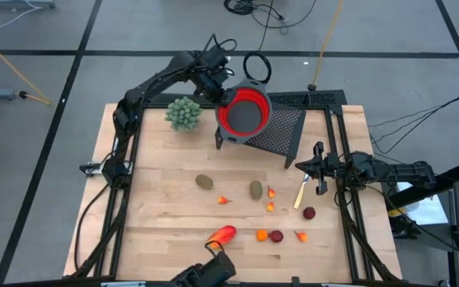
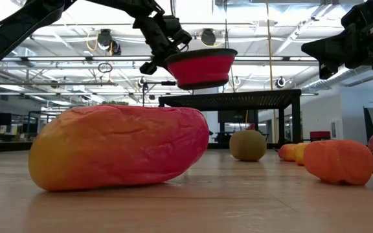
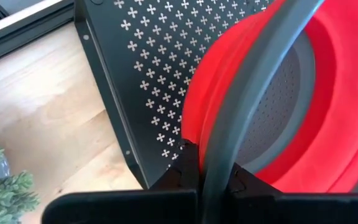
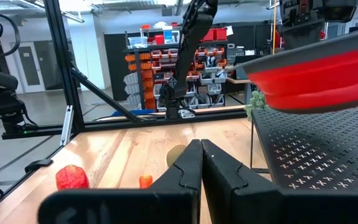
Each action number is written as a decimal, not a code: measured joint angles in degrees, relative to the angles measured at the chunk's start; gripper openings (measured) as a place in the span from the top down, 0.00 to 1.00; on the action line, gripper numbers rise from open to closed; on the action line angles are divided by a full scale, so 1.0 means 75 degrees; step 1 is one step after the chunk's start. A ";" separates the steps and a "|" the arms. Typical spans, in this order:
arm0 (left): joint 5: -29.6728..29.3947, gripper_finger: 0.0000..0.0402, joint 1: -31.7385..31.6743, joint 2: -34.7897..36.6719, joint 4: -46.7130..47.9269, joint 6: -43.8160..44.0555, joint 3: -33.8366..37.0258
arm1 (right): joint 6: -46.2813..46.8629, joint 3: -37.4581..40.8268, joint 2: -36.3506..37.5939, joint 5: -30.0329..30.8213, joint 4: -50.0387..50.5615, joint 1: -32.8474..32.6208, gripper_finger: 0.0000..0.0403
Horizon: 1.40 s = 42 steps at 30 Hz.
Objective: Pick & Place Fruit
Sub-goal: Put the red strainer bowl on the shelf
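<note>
High view: my left gripper (image 1: 223,94) is clamped on the red bowl's (image 1: 244,114) rim, holding it above the black rack (image 1: 281,131), probably to receive the fruit (image 1: 255,190), while my right gripper (image 1: 319,169) waits closed.

The surface (image 1: 166,207) is pale wood planks, smooth with a faint sheen. The red bowl (image 1: 244,112) looks like matt rubbery plastic, with a grey perforated base and grey rim. The rack (image 1: 281,131) is black perforated metal, matt. The long fruit (image 2: 118,147) looks like slightly wrinkled, soft-gloss plastic. The plant (image 1: 183,113) has fuzzy plastic foliage.
</note>
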<state>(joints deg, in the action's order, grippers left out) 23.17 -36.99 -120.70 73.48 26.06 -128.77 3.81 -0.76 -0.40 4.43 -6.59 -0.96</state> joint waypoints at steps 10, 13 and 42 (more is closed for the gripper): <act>-0.0166 1.00 0.0033 0.0000 -0.0001 0.0140 0.0000 | -0.0002 0.0000 0.0001 0.0000 -0.0002 -0.0001 1.00; -0.0172 1.00 0.0082 0.0000 -0.0004 0.0150 0.0000 | -0.0003 -0.0001 0.0002 0.0001 -0.0003 0.0000 1.00; 0.0050 1.00 0.0044 -0.0230 -0.0233 0.0546 0.0006 | -0.0003 0.0000 0.0002 0.0002 -0.0001 0.0000 1.00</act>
<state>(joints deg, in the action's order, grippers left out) 23.55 -36.67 -122.43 71.73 30.16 -128.73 3.79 -0.76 -0.38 4.44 -6.60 -0.96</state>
